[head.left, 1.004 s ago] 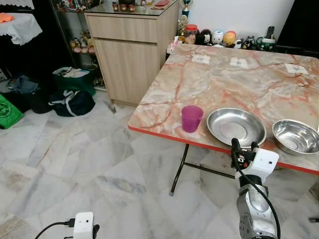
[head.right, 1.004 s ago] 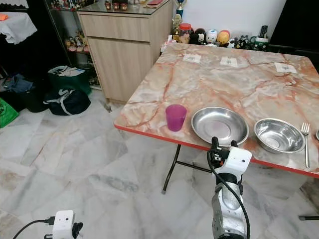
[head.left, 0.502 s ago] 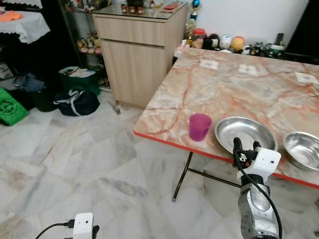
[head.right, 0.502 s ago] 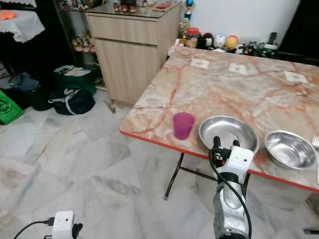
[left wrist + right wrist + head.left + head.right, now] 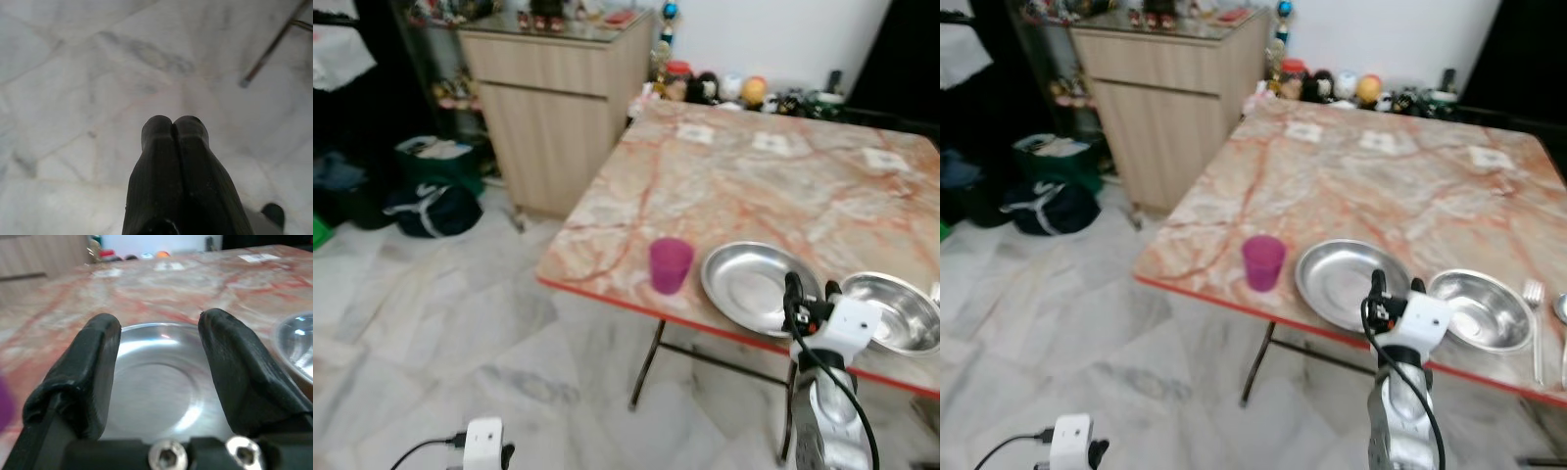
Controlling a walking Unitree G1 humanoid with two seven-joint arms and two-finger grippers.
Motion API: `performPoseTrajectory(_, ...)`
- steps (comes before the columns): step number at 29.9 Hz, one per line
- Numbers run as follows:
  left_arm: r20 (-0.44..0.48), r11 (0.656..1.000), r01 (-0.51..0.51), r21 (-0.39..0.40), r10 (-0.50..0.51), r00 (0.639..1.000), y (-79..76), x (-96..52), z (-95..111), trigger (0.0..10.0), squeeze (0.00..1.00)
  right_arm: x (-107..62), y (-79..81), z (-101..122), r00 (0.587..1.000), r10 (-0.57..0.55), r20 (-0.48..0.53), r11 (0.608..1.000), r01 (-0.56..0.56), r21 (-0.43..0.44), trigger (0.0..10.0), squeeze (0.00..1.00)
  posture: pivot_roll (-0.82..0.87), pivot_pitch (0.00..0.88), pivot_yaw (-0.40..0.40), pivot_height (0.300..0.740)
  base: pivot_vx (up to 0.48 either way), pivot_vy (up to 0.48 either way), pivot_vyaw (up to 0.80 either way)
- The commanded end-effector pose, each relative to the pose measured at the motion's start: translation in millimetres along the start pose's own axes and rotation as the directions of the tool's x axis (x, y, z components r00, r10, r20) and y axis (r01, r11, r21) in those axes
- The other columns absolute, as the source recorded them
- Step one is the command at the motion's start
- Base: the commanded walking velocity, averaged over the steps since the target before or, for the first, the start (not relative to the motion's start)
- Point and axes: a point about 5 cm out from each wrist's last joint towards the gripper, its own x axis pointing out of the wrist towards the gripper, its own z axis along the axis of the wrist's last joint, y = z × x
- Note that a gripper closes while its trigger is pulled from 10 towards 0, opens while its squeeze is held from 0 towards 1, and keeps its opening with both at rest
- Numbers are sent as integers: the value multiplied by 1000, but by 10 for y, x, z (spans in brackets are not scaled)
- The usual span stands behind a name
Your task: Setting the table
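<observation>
the counter (image 5: 773,186) is pinkish marble with red-orange veins and a red edge strip. near its front edge stands a magenta cup (image 5: 670,265); at three o'clock from it lie a shiny silver plate (image 5: 749,286) and then a silver bowl (image 5: 901,311). the right tool (image 5: 808,298) has black fingers on a white wrist and silver arm. the left tool (image 5: 172,129) is black too. the floor (image 5: 460,333) is pale grey-veined marble. the cabinet (image 5: 558,117) is light wood.

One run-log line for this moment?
right gripper: open, before plate | left gripper: shut, idle over floor | cup: on table
</observation>
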Motion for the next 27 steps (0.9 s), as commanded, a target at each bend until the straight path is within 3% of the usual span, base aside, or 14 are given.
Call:
performPoseTrajectory(1, -4, 1000, -8, -12, 8, 1000, 10, -1, -6, 10000, 0, -11, -31, 90, 1000, -11, 24, 1000, 11, 15, 10000, 0, 28, 0, -27, 740, 0, 0, 0)
performPoseTrajectory(5, -4, 1000, -7, -8, 7, 1000, 11, 0, -2, 10000, 0, -103, -62, 166, 999, -25, 20, 998, 24, 64, 10000, 0, 24, 0, -28, 740, 0, 0, 0)
performPoseTrajectory(9, -3, 1000, -3, -3, 3, 1000, 7, 1, 0, 10000, 0, -157, -93, 171, 997, -61, -39, 981, 67, 182, 10000, 0, 22, 0, -29, 740, 0, 0, 0)
performPoseTrajectory(12, -4, 1000, -2, -1, 2, 1000, 5, 3, 2, 10000, 0, -151, -137, 89, 979, -129, -160, 927, 177, 332, 10000, 0, 22, 0, -29, 740, 0, 0, 0)
performPoseTrajectory(17, -4, 1000, 6, 12, -6, 1000, -12, 2, 0, 10000, 0, -89, -162, 0, 961, -166, -220, 900, 239, 365, 10000, 0, 34, 0, -35, 740, 0, 0, 0)
performPoseTrajectory(20, -5, 1000, 6, 12, -6, 1000, -15, 0, -5, 10000, 0, -70, -170, -39, 954, -171, -247, 911, 248, 328, 10000, 0, 35, 0, -36, 740, 0, 0, 0)
performPoseTrajectory(27, -8, 1000, 12, 19, -12, 1000, -27, -4, -18, 10000, 0, 60, -140, -51, 941, -159, -299, 891, 267, 368, 10000, 0, 42, 0, -33, 740, 0, 0, 0)
